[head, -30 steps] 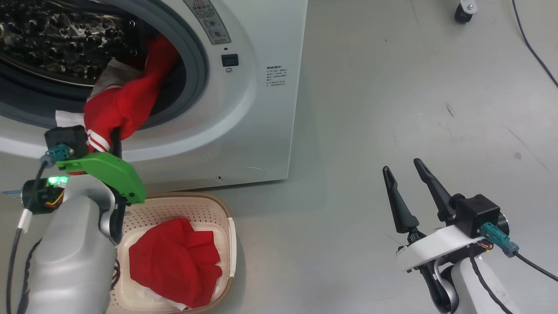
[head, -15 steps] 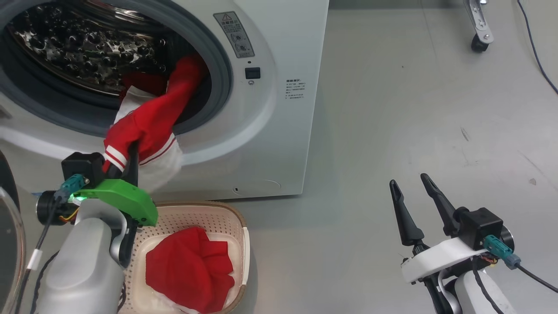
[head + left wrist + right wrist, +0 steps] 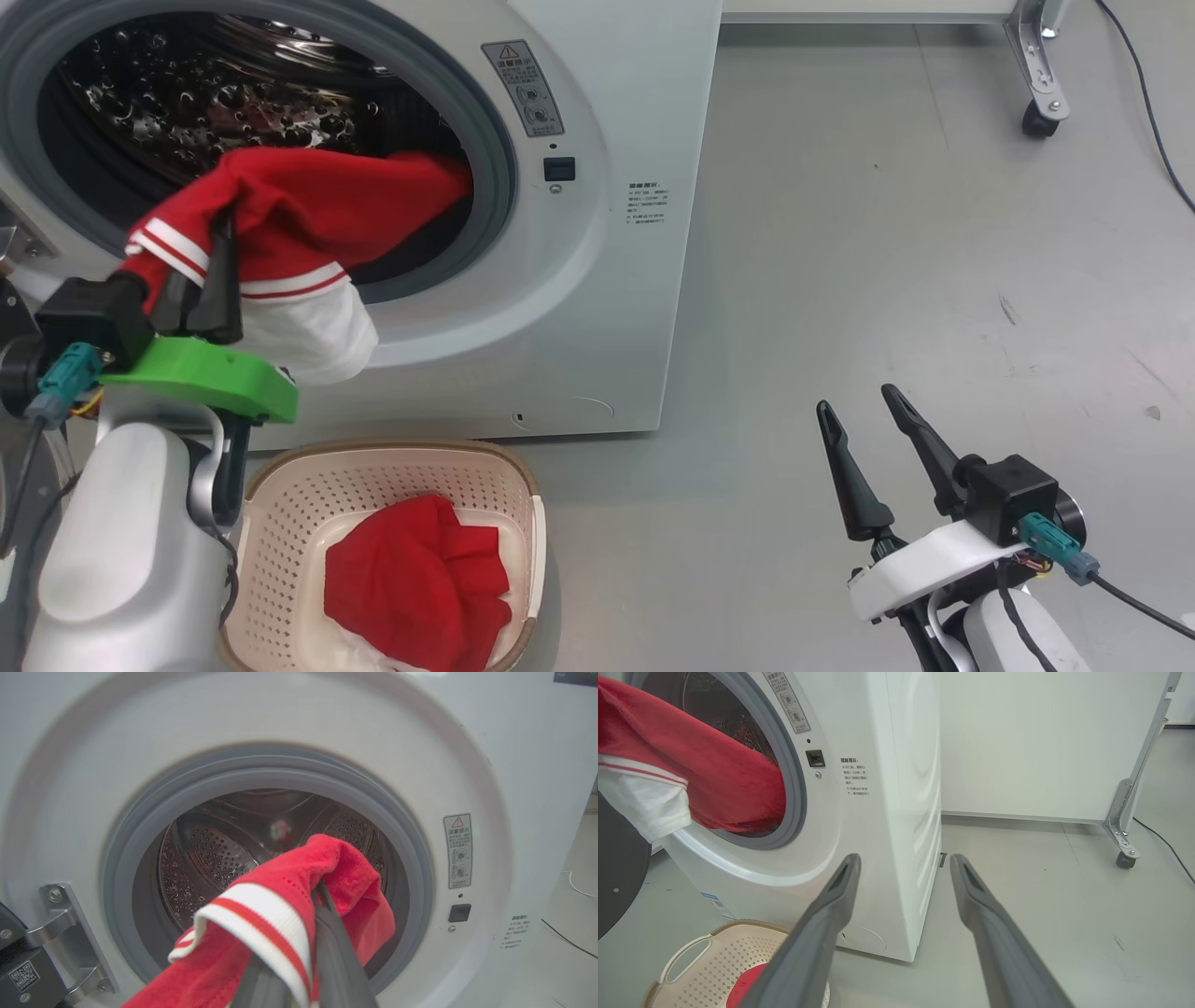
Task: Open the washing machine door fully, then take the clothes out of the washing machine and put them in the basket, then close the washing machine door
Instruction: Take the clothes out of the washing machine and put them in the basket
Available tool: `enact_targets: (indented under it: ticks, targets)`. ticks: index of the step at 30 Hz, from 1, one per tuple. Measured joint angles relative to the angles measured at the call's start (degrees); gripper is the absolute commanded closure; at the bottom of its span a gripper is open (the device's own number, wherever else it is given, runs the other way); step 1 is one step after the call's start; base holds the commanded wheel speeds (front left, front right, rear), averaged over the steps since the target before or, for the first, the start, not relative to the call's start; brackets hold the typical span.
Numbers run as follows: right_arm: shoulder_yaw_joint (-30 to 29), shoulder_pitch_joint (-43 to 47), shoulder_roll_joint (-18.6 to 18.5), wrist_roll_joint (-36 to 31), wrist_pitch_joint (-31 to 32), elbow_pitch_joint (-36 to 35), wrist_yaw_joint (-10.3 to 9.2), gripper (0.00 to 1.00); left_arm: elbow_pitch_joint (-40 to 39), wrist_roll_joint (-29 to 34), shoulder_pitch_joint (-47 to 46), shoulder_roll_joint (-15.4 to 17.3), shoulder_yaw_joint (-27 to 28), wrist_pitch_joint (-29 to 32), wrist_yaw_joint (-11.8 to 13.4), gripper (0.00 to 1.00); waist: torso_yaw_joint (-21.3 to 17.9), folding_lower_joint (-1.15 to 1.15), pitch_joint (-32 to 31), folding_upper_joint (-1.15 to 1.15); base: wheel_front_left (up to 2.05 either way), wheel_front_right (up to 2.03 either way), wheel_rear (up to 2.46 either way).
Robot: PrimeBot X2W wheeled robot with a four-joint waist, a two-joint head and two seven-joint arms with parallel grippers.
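clothes (image 3: 308, 210) stretched sideways from drum (image 3: 187, 93); striped cuff (image 3: 173, 245) in left gripper (image 3: 207, 257)

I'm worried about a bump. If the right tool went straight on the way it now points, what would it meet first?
Probably the washing machine. In the right wrist view the open right tool aims at its white side panel, just behind the front corner. Depth is unclear, so it might only graze that panel.
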Motion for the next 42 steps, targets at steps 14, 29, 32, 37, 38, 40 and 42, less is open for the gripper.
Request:
enact_targets:
  ticks: [14,29,32,37,38,40,42]
  targets:
    - [0.4,0.3,0.0,0.0,0.0,0.3,0.0,0.0,-17.7,3.3,4.5,-1.0,3.5,0.0,0.0,1.0,0.4,0.0,-0.8,0.0,0.0,0.0,0.0]
    - [0.1,1.1,0.0,0.0,0.0,0.1,0.0,0.0,-18.7,3.7,12.2,-1.6,1.6,0.0,0.0,1.0,0.8,0.0,-0.1,0.0,0.0,0.0,0.0]
    - [0.1,1.0,0.0,0.0,0.0,0.0,0.0,0.0,-17.2,3.7,13.7,-1.5,0.4,0.0,0.0,1.0,0.9,0.0,0.6,0.0,0.0,0.0,0.0]
    - [0.1,1.0,0.0,0.0,0.0,-0.1,0.0,0.0,-14.2,3.7,15.2,-1.5,0.3,1.0,0.0,1.0,1.0,0.0,1.6,0.0,0.0,0.0,0.0]
    - [0.2,1.0,0.0,0.0,0.0,-0.1,0.0,0.0,-13.5,3.8,15.5,-1.4,0.2,1.4,0.0,1.0,1.0,0.0,1.8,0.0,0.0,0.0,0.0]
    - [0.3,1.0,0.0,0.0,0.0,-0.1,0.0,0.0,-12.2,3.8,16.2,-1.1,0.4,2.4,0.0,1.0,0.9,0.0,2.2,0.0,0.0,0.0,0.0]
    - [0.5,0.9,0.0,0.0,0.0,-0.1,0.0,0.0,-11.0,3.8,16.7,-1.0,0.7,2.9,0.3,1.0,0.8,0.0,2.6,0.0,0.0,0.0,0.0]
